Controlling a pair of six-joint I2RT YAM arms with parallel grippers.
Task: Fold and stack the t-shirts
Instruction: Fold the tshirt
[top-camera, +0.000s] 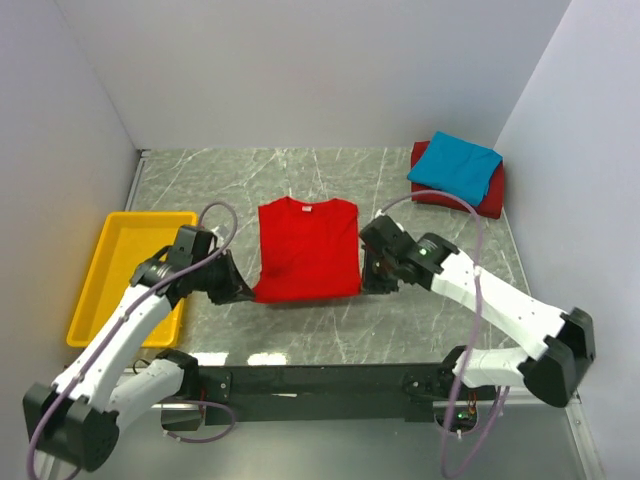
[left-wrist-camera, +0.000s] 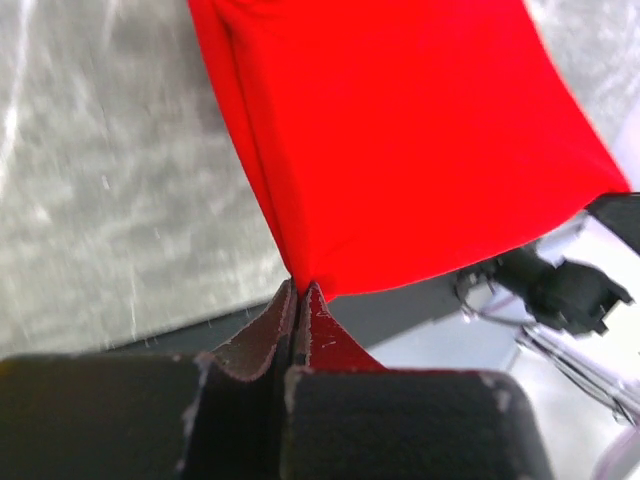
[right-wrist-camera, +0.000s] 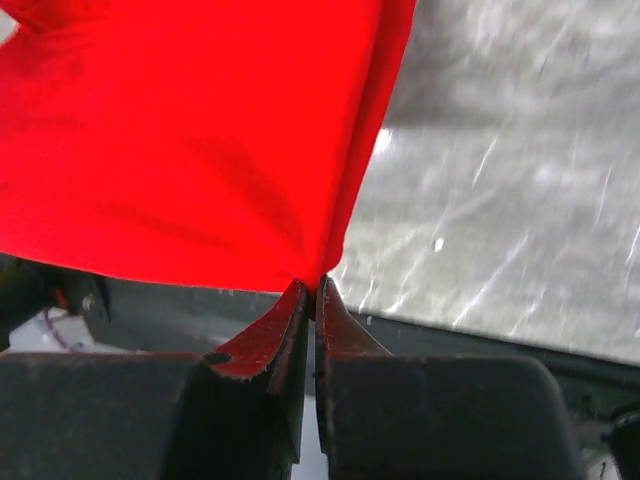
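- The bright red t-shirt is in the middle of the table, its near edge held up in the air. Its neck points away from the arms and its sides look tucked in already.
- The left gripper pinches the near left corner of the shirt. The right gripper pinches the near right corner.
- I think this is the fold-in-half step. Next, both arms should carry the bottom edge together over to the neck, keeping level so the cloth does not twist.
- After that, this shirt likely goes on the pile in the far right corner, where the turquoise t-shirt sits folded on the darker red t-shirt.
- Only the top view shows that pile and the yellow tray on the left.
- Only the wrist views show the grip up close. In both, the fingers are squeezed tight on a red corner, and the side edges look doubled over.
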